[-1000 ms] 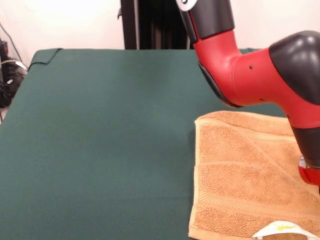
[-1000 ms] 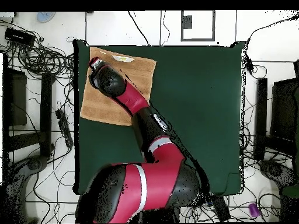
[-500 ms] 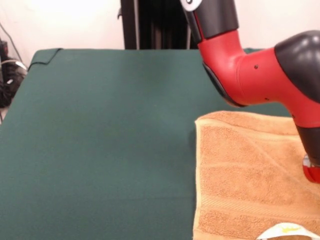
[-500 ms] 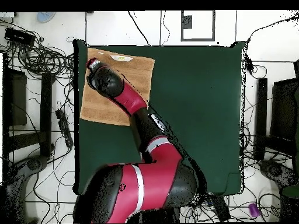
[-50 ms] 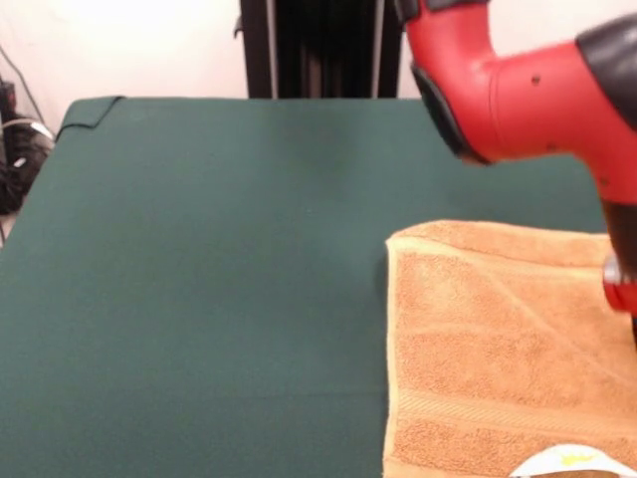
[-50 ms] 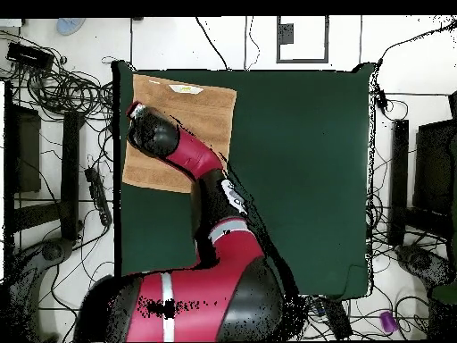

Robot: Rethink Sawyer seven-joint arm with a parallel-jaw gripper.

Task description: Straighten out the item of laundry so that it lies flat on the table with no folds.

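The item of laundry, an orange-tan towel, lies spread at the right of the dark green table. Its white label shows at the bottom edge, and a faint diagonal crease crosses it. From overhead the towel sits at the table's top left corner, label near the top edge. The red and black arm reaches over the towel. My gripper hangs above the towel's left side, close to the table's left edge. The wrist hides it from above, and it runs off the front view's right edge.
A tangle of cables and dark equipment surround the table on the floor. The table cloth has a turned-up corner at the far left. The black pedestal column stands behind the table.
The arm has risen and swung toward the front view's right edge. From overhead its end has drawn back along the towel's left side. The towel has shifted slightly toward the table's corner.
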